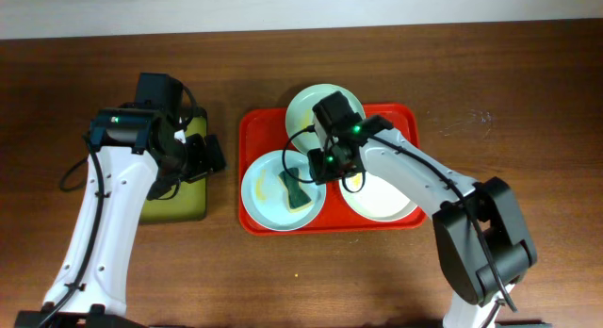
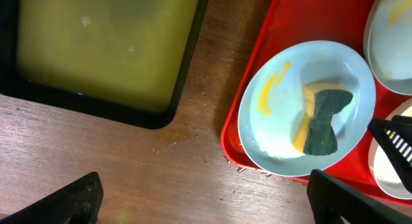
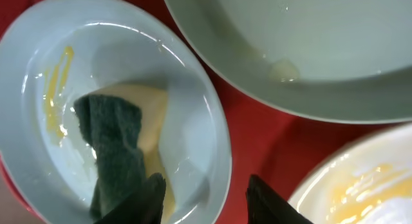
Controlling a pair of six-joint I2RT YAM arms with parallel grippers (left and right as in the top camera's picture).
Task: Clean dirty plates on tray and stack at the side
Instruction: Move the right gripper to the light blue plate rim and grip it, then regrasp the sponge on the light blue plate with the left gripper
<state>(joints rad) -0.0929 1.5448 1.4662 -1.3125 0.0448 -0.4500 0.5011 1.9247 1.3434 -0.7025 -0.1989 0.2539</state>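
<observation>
The right gripper (image 3: 206, 199) hangs with its fingers part open and empty, 1 over the edge of the sponge (image 3: 116, 153) and 1 outside the rim of the pale blue plate (image 3: 129, 56) on the red tray (image 1: 252, 220). Closing here could pinch the rim, not the sponge, and tip or drag the plate. The mint plate (image 1: 306, 104) and white plate (image 1: 382, 204) crowd close, leaving little room. The left gripper (image 2: 205, 185) hovers over the surface (image 2: 129, 159) beside the olive tray (image 2: 96, 50), its fingers wide open and empty.

even soft light, blurred wrist close-ups
</observation>
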